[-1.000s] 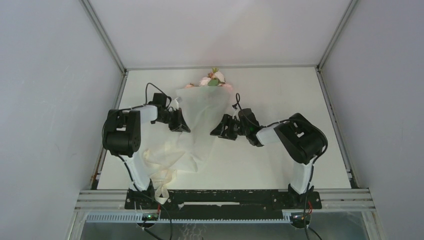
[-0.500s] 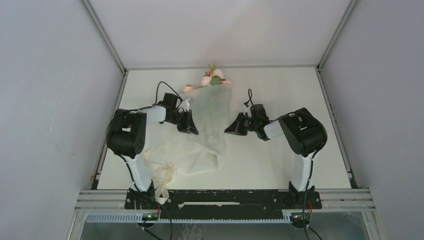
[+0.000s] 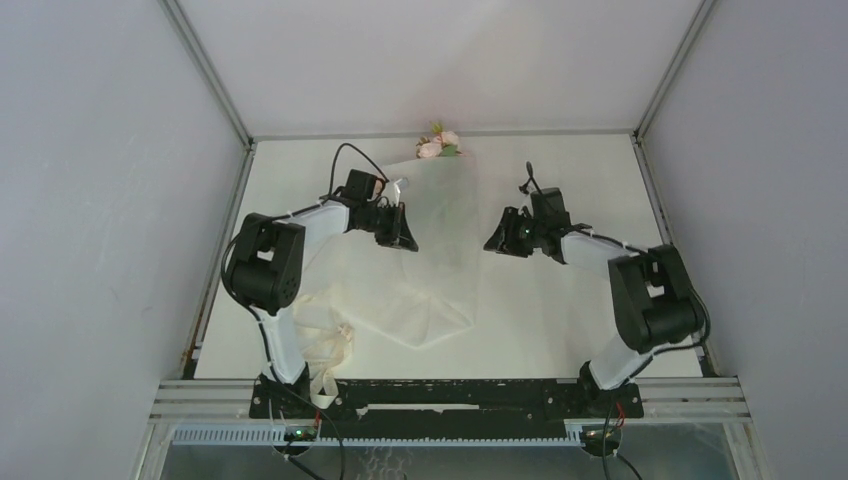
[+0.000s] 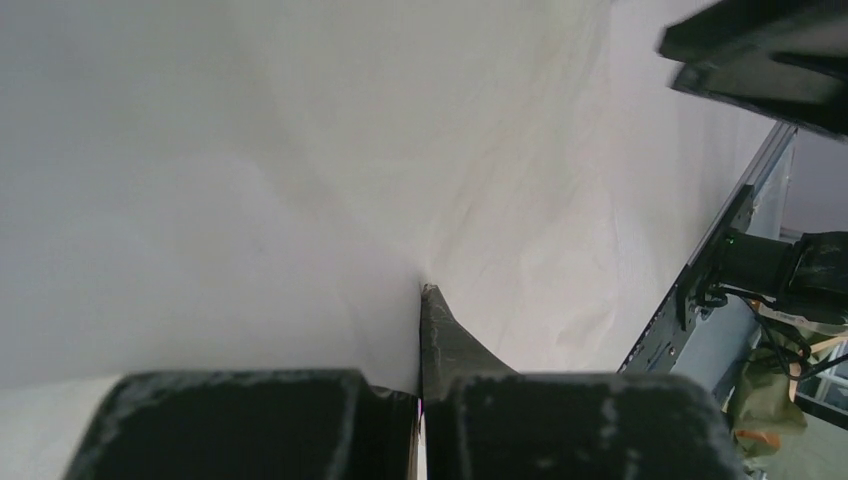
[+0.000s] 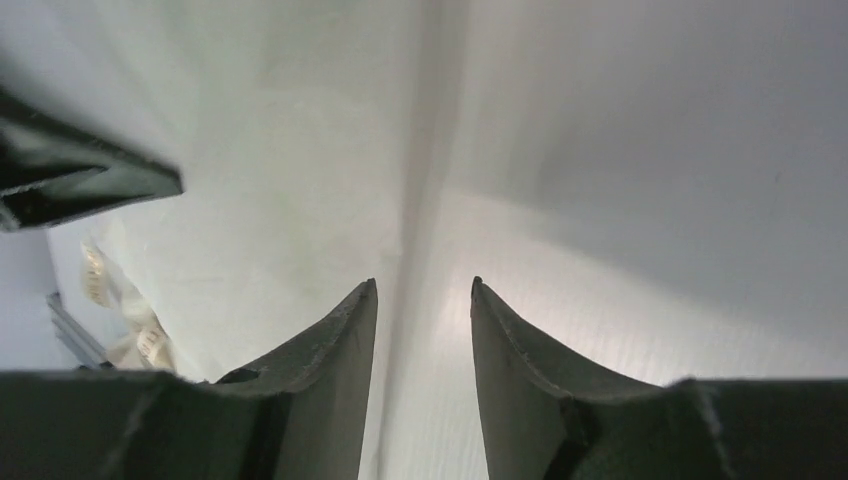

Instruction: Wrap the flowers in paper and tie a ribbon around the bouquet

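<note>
The pink flowers [image 3: 440, 146] lie at the back of the table, their stems hidden under the paper [image 3: 440, 250]. This large off-white sheet runs from the blooms toward the near left. My left gripper [image 3: 405, 236] is shut on the paper's left side; in the left wrist view the sheet [image 4: 300, 150] drapes over the closed fingers [image 4: 440, 330]. My right gripper [image 3: 492, 243] stands open at the paper's right edge, which runs up between its fingertips [image 5: 490, 320] in the right wrist view. The cream ribbon [image 3: 325, 352] lies bunched at the near left.
The table's back edge and white wall sit just behind the flowers. Metal frame rails [image 3: 215, 280] border the left and right sides. The arm bases stand on the black rail [image 3: 440, 395] at the near edge. The left gripper [image 5: 80, 180] shows in the right wrist view.
Both arms have reached farther back and to the right. The paper and flowers shifted that way with the left gripper. The right gripper now sits beside the paper's right edge.
</note>
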